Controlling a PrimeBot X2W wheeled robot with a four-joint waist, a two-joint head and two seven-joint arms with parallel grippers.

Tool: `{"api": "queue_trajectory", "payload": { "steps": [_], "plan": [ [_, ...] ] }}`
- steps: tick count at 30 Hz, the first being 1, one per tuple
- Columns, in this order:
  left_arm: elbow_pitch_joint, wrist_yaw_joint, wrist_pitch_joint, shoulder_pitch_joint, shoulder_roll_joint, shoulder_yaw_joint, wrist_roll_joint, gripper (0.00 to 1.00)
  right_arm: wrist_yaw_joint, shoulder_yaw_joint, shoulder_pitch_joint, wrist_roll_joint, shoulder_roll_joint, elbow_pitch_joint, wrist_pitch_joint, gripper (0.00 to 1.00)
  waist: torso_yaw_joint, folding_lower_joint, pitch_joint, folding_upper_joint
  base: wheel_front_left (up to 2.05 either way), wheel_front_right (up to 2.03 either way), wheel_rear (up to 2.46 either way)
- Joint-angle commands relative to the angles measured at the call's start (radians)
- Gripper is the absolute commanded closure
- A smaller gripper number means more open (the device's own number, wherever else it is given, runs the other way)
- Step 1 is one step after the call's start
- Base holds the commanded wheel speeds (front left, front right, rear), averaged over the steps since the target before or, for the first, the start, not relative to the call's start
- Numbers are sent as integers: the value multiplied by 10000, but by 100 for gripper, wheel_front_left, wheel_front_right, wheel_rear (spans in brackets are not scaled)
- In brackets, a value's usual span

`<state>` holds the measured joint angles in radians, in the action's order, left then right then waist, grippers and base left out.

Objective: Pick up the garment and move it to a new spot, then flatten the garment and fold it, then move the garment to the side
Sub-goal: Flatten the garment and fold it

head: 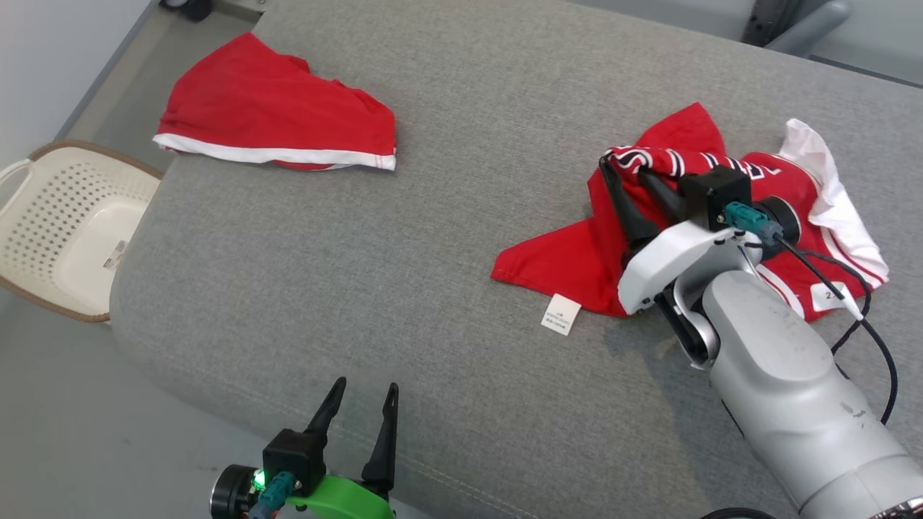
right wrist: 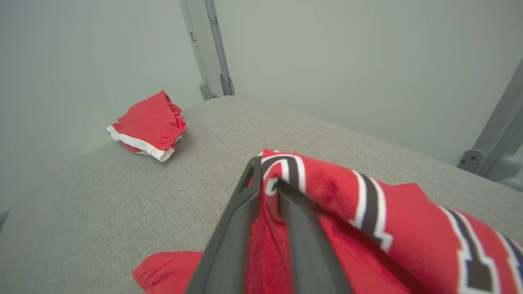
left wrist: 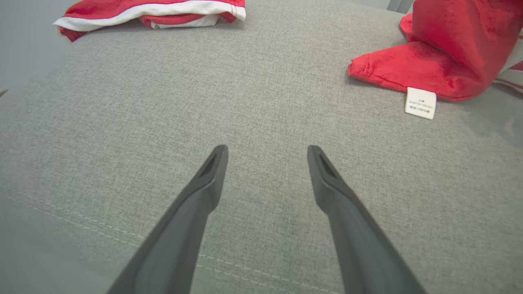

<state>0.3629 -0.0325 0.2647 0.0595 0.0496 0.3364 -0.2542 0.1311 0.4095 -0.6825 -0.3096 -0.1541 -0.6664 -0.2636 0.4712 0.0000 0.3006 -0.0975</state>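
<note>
Green-mounted left gripper (head: 365, 387) hangs with jaws spread, empty; right gripper (head: 624, 169) pinches a lettered fold of the crumpled red jersey (head: 577, 252), which lies on the right of the grey upholstered surface (head: 433, 238). Light, limp cloth, likely to sag: best taken by hem or shoulders. Two red garments, counting the white-banded red shorts (head: 274, 115); one perforated cream basket (head: 72, 223)

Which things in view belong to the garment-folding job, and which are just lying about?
Job in hand:
- crumpled red jersey with black-and-white lettering
- right gripper, fingers shut on it
- grey fabric surface beneath

Lying about:
- folded red garment with white hem, far left
- beige perforated plastic basket
- left gripper, open, idle
</note>
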Motion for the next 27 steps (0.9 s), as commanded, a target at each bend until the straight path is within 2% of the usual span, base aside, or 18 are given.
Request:
{"api": "queue_trajectory", "payload": {
  "steps": [1,4,9,19,27],
  "plan": [
    [63,22,-8,50,14,62,-86,0,-7,-46,-490,28,49,-592,-11,0,845,0,264,1,0,0,0],
    [60,84,-8,-29,18,26,-136,0,-7,-284,-1039,84,168,-1131,-19,0,892,0,270,1,0,0,0],
    [128,143,-8,-207,17,-196,-80,0,-5,-473,-795,118,258,-656,-20,0,446,0,34,1,0,0,0],
    [115,-101,-9,-6,23,-609,321,0,-5,-195,838,-314,6,-116,-21,0,-1232,0,-645,1,0,0,0],
    [119,-170,-9,-282,27,-757,475,0,-5,-234,2601,-359,-71,603,-24,0,-1690,0,-1043,1,0,0,0]
  ]
}}
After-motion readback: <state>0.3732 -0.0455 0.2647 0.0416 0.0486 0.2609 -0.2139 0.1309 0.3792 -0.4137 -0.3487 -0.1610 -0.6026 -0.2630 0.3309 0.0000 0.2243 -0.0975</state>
